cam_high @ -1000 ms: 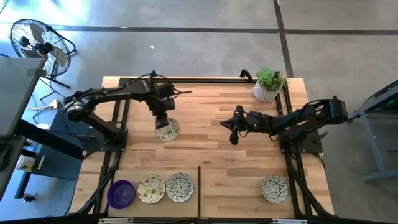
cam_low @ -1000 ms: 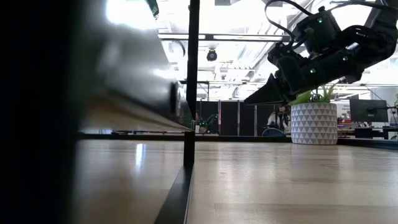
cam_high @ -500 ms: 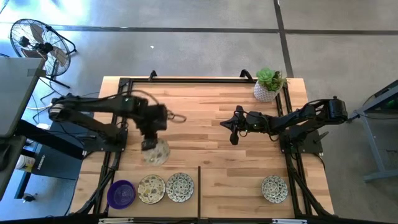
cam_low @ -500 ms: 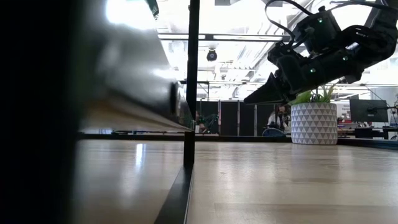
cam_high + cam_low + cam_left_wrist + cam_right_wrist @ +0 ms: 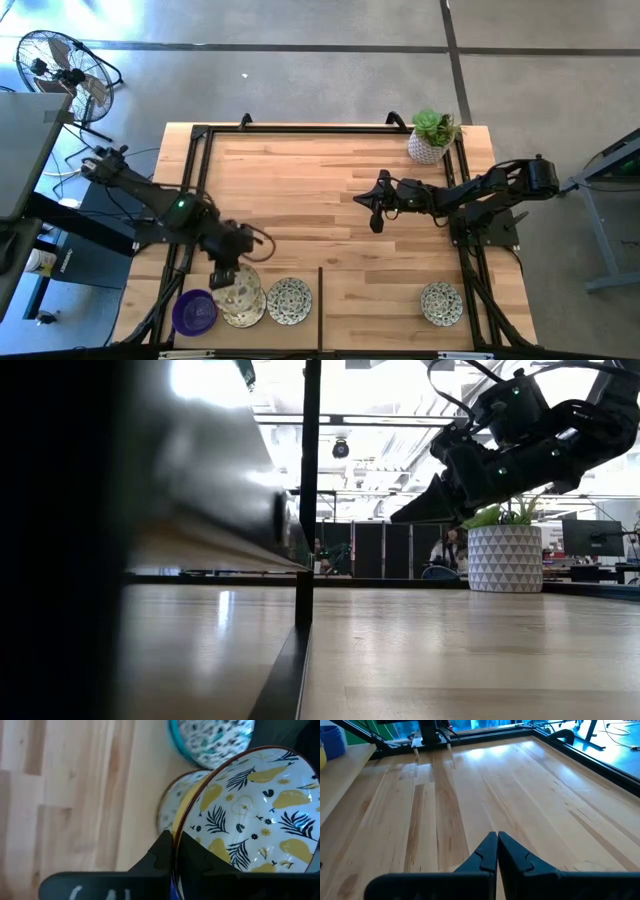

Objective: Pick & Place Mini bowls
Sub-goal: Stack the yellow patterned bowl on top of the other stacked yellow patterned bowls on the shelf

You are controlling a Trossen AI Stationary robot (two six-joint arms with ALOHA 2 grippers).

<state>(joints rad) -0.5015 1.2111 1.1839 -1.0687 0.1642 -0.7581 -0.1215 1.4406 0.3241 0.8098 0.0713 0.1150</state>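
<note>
My left gripper (image 5: 228, 273) is shut on a cream mini bowl (image 5: 241, 286) painted with yellow pears and dark leaves. It hangs over the near-left row of bowls. That row holds a purple bowl (image 5: 195, 311), a cream bowl (image 5: 240, 310) partly under the held one, and a speckled bowl (image 5: 289, 300). The left wrist view shows the held bowl (image 5: 250, 815) above the cream bowl (image 5: 172, 805) and the teal-rimmed speckled bowl (image 5: 212, 737). Another speckled bowl (image 5: 441, 303) sits on the table near right. My right gripper (image 5: 375, 217) is shut and hovers above mid-table, touching nothing. My left gripper pinches the held bowl by its rim (image 5: 186, 817), one finger inside the bowl and one outside. The fingers come from above. The bowl is tilted and sits over the cream bowl in the row; whether the two bowls touch, I cannot tell.
A white pot with a green plant (image 5: 431, 138) stands at the far right corner. A black frame rail (image 5: 320, 310) divides the near strip of the table. Bare wood (image 5: 485, 780) lies under and ahead of my right gripper. A fan (image 5: 60, 70) stands on the floor beyond the table's left.
My left gripper has carried the pear-patterned bowl from mid-table toward the near edge and slightly left, ending over the cream bowl in the near-left row. It has stayed shut on the bowl throughout.
</note>
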